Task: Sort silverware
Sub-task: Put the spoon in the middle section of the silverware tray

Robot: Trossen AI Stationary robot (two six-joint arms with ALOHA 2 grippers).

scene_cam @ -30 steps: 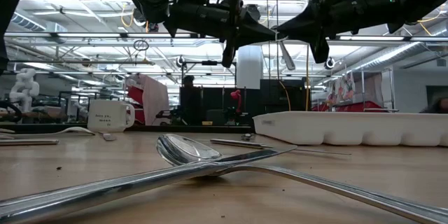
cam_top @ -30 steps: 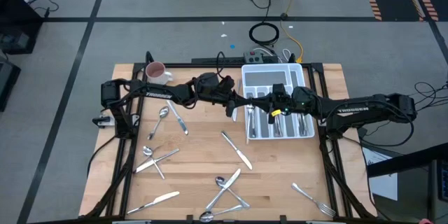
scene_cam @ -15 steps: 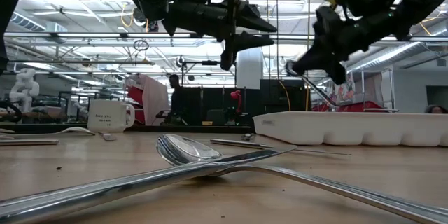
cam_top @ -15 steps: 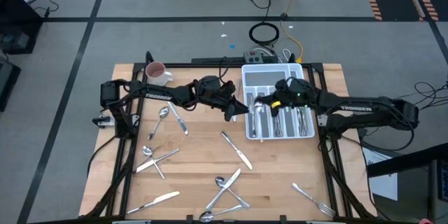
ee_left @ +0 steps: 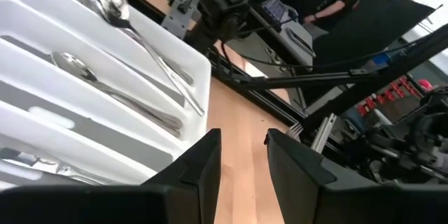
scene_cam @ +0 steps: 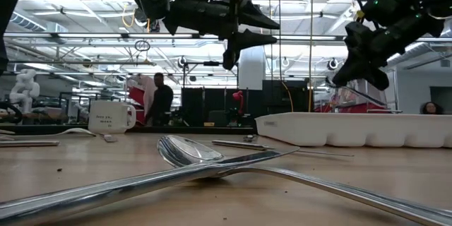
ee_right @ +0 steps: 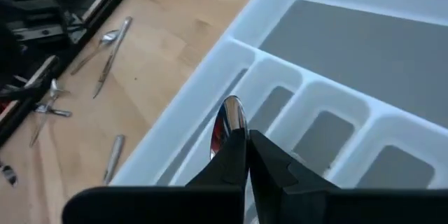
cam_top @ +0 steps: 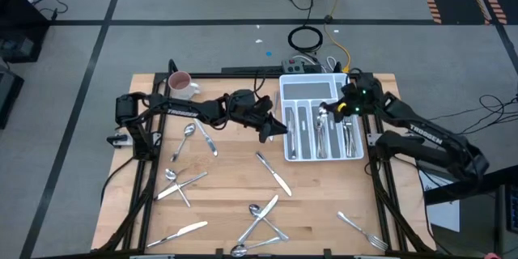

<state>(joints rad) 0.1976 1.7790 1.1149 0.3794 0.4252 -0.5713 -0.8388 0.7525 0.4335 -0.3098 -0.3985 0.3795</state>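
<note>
1. Overhead, the left gripper (cam_top: 278, 129) hung in the air just beside the white cutlery tray (cam_top: 320, 88), its jaws parted a little with nothing between them; in the left wrist view only bare table wood showed in the gap.
2. Meanwhile the right gripper (cam_top: 324, 113) was over the tray's slots, jaws clamped together on a spoon (ee_right: 229, 122), whose bowl stuck out past the fingertips above a slot.
3. Inside the tray, several spoons and forks (ee_left: 122, 56) already lay lengthwise in the slots.
4. On the table, loose silverware (cam_top: 273, 173) remained scattered: a knife in the middle, crossed pieces near the front edge, a fork (cam_top: 362, 231) at the right front corner, and spoons to the left.
5. A white-and-pink mug (cam_top: 180, 84) stood at the back left corner, well apart from both grippers.
6. Behind the table, a person (scene_cam: 161, 101) stood in the room.
</note>
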